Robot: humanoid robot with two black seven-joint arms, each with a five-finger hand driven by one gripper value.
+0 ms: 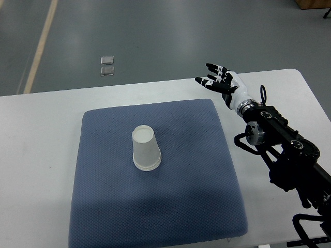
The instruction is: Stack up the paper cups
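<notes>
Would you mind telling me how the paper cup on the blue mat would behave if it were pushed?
The paper cup stands upside down on its wide rim, so it probably resists tipping. It looks thin and light, so likely crushes easily. The blue mat looks textured, probably limiting sliding.

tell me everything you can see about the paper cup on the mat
The cup is white and looks like plain paper, with no print showing. It stands upside down: the flat closed base faces up and the wider rolled rim rests on the blue mat, near its middle. It may be more than one cup nested; the rim looks doubled, but I cannot tell for sure. It stands upright, undented, and nothing but the mat touches it. The right hand is well away, beyond the mat's far right corner.
</notes>
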